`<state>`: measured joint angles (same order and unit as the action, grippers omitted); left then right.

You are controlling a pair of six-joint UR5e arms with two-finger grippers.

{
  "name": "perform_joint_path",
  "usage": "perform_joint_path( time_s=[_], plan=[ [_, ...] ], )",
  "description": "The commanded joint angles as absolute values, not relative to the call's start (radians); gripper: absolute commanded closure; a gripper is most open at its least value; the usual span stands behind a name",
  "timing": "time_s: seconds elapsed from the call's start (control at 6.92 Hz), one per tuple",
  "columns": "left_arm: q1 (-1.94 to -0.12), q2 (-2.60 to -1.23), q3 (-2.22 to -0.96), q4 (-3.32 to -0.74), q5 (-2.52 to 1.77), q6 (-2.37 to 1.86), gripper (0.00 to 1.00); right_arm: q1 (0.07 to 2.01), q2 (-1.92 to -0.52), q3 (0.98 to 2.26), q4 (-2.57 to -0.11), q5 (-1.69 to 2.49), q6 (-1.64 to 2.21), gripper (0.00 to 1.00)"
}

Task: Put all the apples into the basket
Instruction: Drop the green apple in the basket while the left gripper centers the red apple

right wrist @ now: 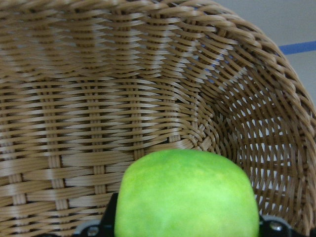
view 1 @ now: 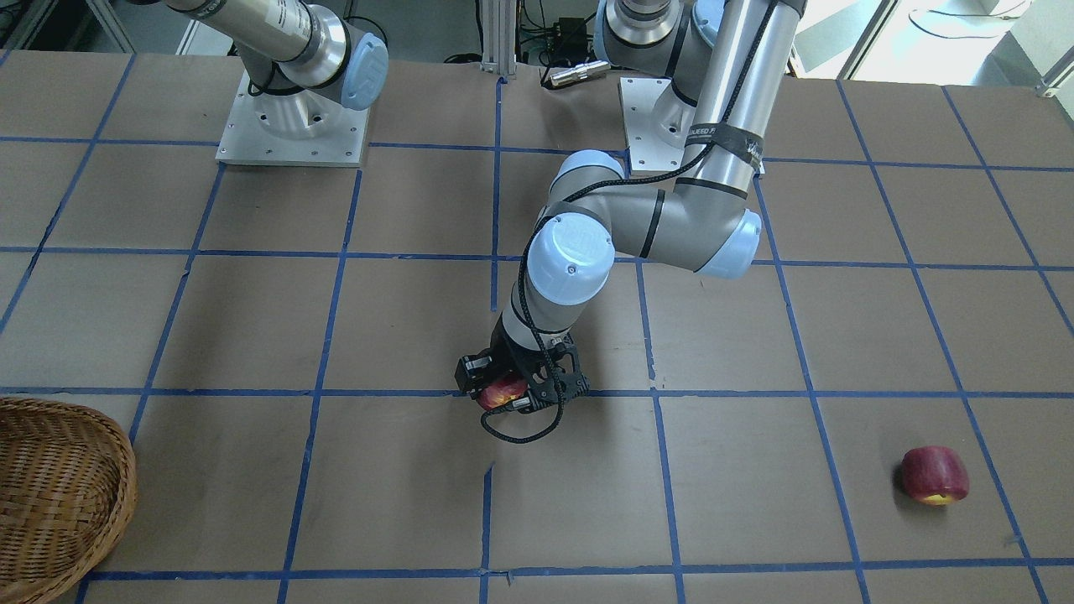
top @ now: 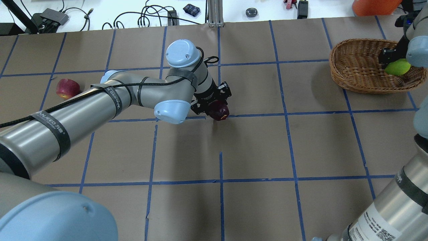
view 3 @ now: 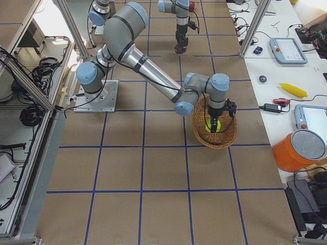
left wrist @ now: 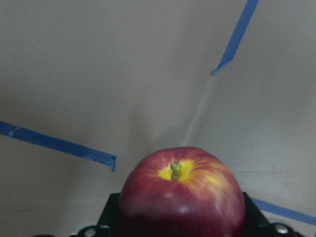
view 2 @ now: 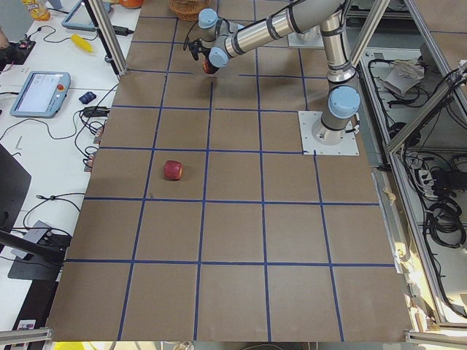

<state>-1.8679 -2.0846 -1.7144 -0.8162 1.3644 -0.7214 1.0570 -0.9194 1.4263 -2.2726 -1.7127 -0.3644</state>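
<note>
My left gripper [top: 219, 108] is shut on a dark red apple [top: 219, 111] near the table's middle; the apple also shows in the front view [view 1: 501, 392] and fills the left wrist view [left wrist: 182, 195], stem end forward. My right gripper [top: 394, 65] is shut on the lime-green apple [top: 397, 67] and holds it over the wicker basket [top: 357, 67]; the right wrist view shows the green apple [right wrist: 186, 196] above the basket's woven wall [right wrist: 98, 113]. The second red apple [top: 67, 88] lies on the table at the far left, on the right in the front view [view 1: 935, 476].
The table is brown paper with a blue tape grid. The basket [view 1: 50, 495] sits at a table corner on my right. Both arm base plates [view 1: 294, 126] stand at the robot's edge. Cables and small devices lie past the far edge.
</note>
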Motion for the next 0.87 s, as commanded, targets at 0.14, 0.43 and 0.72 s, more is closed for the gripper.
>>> perform_joint_path(
  time_s=[0.14, 0.43, 0.72],
  plan=[
    [-1.868, -2.065, -1.710, -0.822, 1.371, -0.715, 0.00, 1.043, -0.887, 1.416, -2.290, -1.715, -0.383, 0.35],
    [-1.797, -1.978, -1.681, -1.017, 1.417, -0.523, 0.00, 1.045, -0.902, 1.411, -2.270, -1.717, -0.382, 0.00],
    [-1.632, -1.922, -1.651, -1.161, 1.506, -0.209, 0.00, 1.086, -1.038, 1.414, -2.075, -1.700, -0.353, 0.00]
  ],
)
